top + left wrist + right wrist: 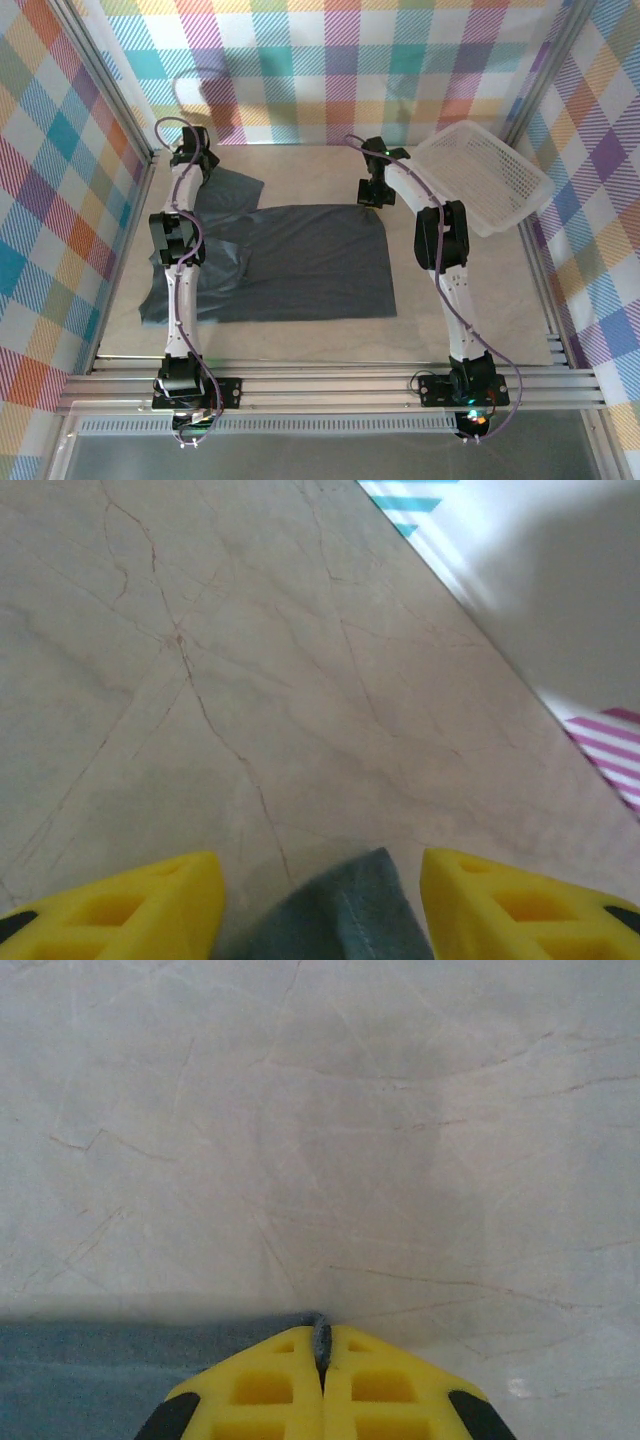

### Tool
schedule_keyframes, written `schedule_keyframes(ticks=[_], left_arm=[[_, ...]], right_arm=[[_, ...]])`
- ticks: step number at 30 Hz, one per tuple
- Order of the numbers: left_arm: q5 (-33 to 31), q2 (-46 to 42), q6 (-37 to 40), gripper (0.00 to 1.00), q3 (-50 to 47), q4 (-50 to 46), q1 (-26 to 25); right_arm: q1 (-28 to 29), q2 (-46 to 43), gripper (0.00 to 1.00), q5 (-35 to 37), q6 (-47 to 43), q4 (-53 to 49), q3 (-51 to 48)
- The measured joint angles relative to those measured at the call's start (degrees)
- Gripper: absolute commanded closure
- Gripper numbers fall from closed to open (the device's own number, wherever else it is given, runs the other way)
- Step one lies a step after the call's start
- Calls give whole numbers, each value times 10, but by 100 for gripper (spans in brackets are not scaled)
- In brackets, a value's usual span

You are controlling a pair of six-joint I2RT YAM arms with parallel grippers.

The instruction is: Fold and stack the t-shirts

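A dark slate-grey t-shirt [300,260] lies spread flat across the middle of the table. My left gripper [193,158] hovers at the far left over the shirt's sleeve [238,186]. In the left wrist view its yellow fingers [130,910] stand apart and open, with a stitched corner of the t-shirt [350,915] lying loose between them. My right gripper [371,192] is at the shirt's far right corner. Its yellow fingers [260,1390] are shut, pinching a thin edge of the t-shirt [321,1335]. More of the cloth [90,1375] lies to the left of those fingers.
A white mesh basket [485,175] leans tilted at the far right against the checked wall. The pale marbled tabletop [320,170] stretches bare beyond the shirt to the back wall. Metal frame rails [330,385] run along the near edge.
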Motion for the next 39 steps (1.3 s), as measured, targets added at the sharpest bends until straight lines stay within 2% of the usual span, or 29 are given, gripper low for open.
schedule_keyframes(ticks=[4, 10, 21, 27, 39], left_arm=[[16, 2, -15, 43, 5, -9, 0], [46, 2, -22, 49, 17, -42, 0], [43, 0, 2, 76, 31, -131, -3], [26, -7, 12, 100, 31, -168, -8], [19, -39, 11, 100, 4, -212, -23]], right_arm=[[0, -2, 100, -9, 2, 6, -6], [0, -2, 100, -13, 6, 11, -7], [0, -2, 100, -18, 10, 13, -7], [0, -2, 100, -24, 12, 18, -7], [0, -8, 100, -39, 9, 31, -9]])
